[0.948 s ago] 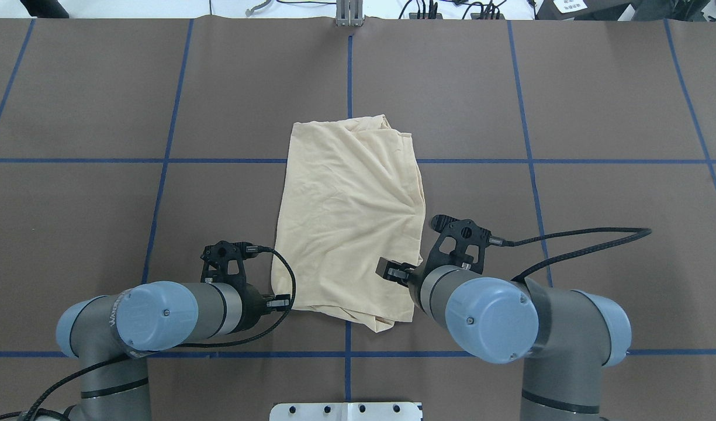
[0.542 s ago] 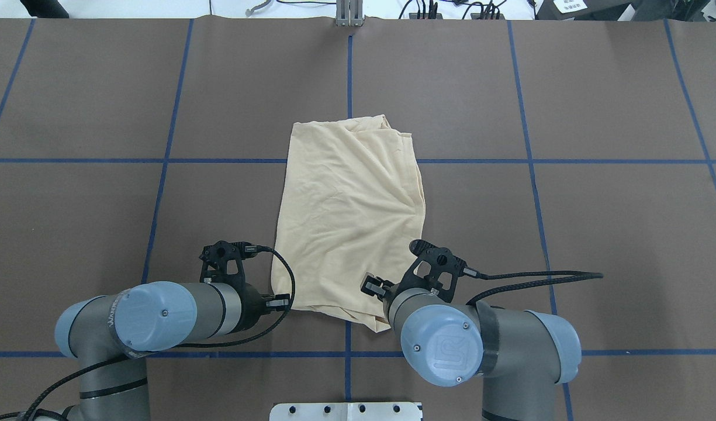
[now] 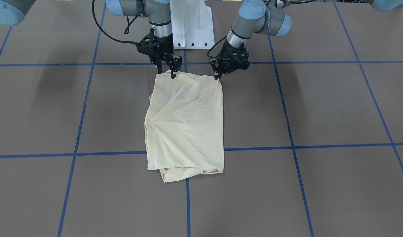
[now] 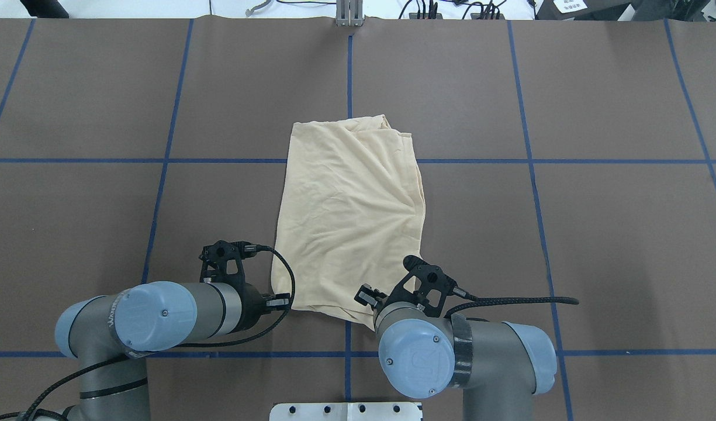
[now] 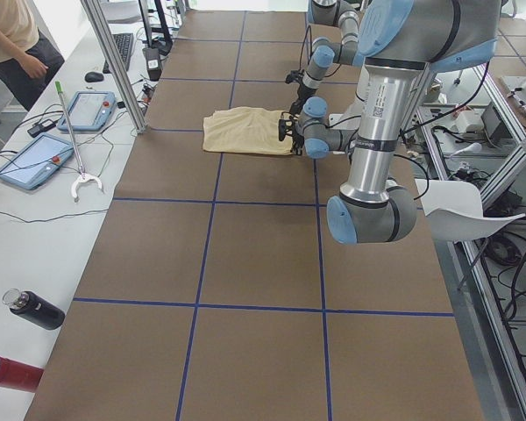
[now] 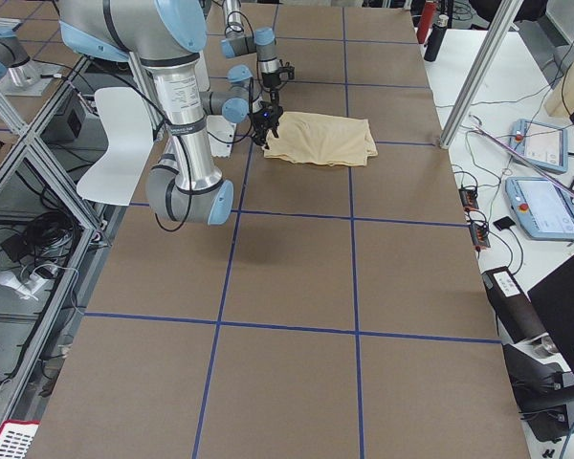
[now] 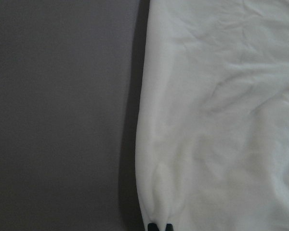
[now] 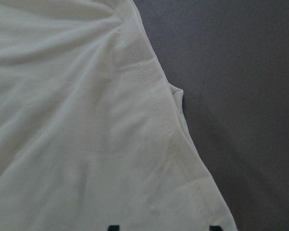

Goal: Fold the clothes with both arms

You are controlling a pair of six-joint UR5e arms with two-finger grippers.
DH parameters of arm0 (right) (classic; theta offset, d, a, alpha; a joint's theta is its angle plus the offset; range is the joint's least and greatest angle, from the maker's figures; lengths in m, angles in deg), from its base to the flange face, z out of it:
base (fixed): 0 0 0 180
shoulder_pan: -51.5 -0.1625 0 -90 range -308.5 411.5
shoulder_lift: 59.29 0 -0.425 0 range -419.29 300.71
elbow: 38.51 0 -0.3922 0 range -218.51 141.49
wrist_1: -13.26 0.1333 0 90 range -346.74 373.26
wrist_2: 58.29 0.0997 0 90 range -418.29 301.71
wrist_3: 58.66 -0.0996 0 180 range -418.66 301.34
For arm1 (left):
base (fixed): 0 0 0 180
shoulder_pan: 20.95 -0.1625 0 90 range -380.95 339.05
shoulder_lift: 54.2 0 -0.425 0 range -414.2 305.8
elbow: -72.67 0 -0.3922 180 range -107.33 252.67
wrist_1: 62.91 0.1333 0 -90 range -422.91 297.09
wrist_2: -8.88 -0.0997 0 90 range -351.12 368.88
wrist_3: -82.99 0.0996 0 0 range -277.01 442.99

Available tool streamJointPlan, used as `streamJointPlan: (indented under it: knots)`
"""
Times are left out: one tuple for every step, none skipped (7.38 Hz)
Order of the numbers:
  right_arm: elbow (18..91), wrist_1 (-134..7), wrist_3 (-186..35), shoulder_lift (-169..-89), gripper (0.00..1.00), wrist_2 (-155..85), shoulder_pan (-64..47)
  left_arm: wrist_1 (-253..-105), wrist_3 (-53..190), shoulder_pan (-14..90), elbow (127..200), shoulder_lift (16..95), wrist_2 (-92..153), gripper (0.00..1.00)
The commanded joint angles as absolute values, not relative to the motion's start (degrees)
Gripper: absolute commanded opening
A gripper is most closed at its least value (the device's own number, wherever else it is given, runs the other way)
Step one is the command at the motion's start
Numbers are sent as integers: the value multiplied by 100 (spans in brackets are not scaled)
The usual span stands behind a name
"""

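Sliding inward along the near hem since a moment ago, the right gripper [image 3: 166, 73] is hovering partly open, its jaws straddling one near corner of the shirt [image 3: 185, 121] and gripping nothing. The left gripper [image 3: 217, 76] is staying put, its jaws almost closed and seemingly pinching the other near corner. The shirt is lying part-folded on the table [image 3: 319, 108], stretching away from both sets of jaws. Grasping is under way: the right jaws are probably going to need to sink and close on the hem between them before both arms lift together.

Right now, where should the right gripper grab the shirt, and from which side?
I'd take the corner of the shirt nearest the robot on its right, from above: the folded layers lie flat there, and the open right gripper hangs over that stitched edge.
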State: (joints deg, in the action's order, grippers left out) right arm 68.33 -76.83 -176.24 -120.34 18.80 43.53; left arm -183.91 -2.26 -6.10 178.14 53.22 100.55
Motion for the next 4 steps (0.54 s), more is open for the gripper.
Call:
streamJointPlan:
  knots:
    - [6748, -7718, -17757, -12011, 67, 1879, 4420, -18393, -227, -610, 17813, 5329, 10055, 0]
    - [6739, -7718, -17757, -12003, 67, 1888, 4438, -18393, -227, -610, 17813, 5329, 10055, 0]
    - [6739, -7718, -17801, -12011, 67, 1888, 4455, -18393, -227, -610, 17813, 5329, 10055, 0]
    - [6739, -7718, -17801, -12011, 67, 1888, 4464, -18393, -227, -610, 17822, 5329, 10055, 0]
